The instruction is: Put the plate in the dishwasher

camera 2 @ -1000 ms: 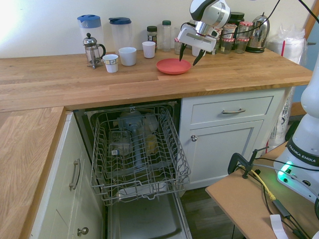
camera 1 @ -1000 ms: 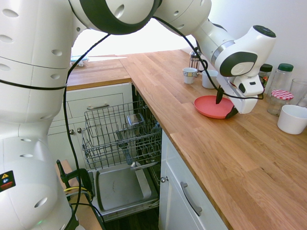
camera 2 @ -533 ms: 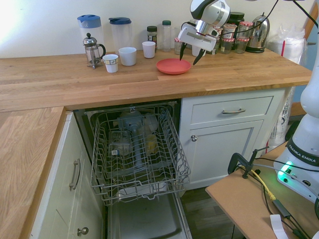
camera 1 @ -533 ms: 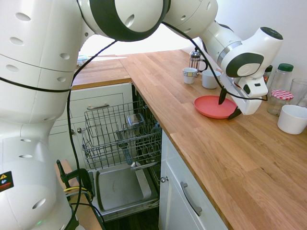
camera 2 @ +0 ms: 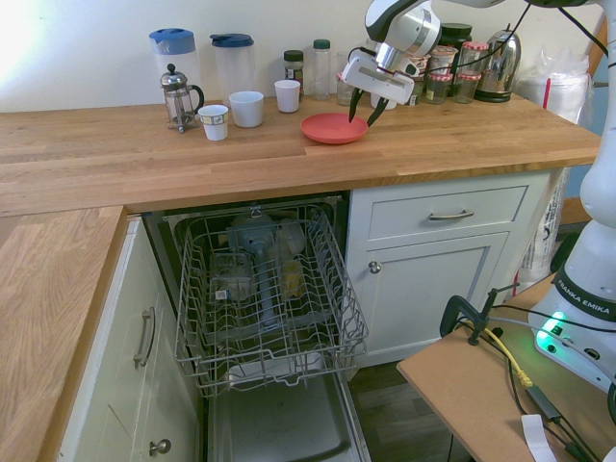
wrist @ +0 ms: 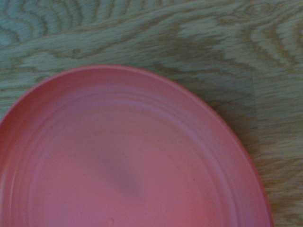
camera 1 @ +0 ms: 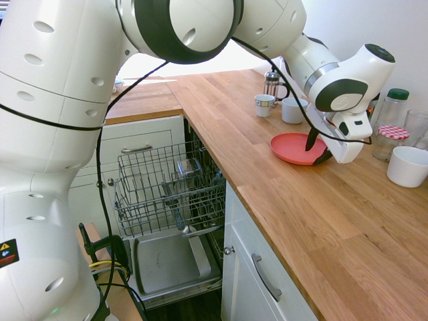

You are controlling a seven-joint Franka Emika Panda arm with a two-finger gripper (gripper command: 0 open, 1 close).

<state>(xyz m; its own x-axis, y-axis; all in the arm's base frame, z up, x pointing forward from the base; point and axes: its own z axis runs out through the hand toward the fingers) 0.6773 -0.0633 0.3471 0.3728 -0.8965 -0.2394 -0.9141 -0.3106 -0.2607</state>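
The coral-pink plate (camera 2: 334, 127) lay flat on the wooden table (camera 2: 241, 154), near the back wall, with two white mugs (camera 2: 231, 114) at its 9 o'clock in the second exterior view. The gripper (camera 2: 361, 109) pointed steeply down at the plate's 3 o'clock rim, its jaws spread, both dark fingers well above the rim, not visibly pinching it. The dishwasher (camera 2: 267, 289) stood open below the table's front edge, its wire rack pulled out.
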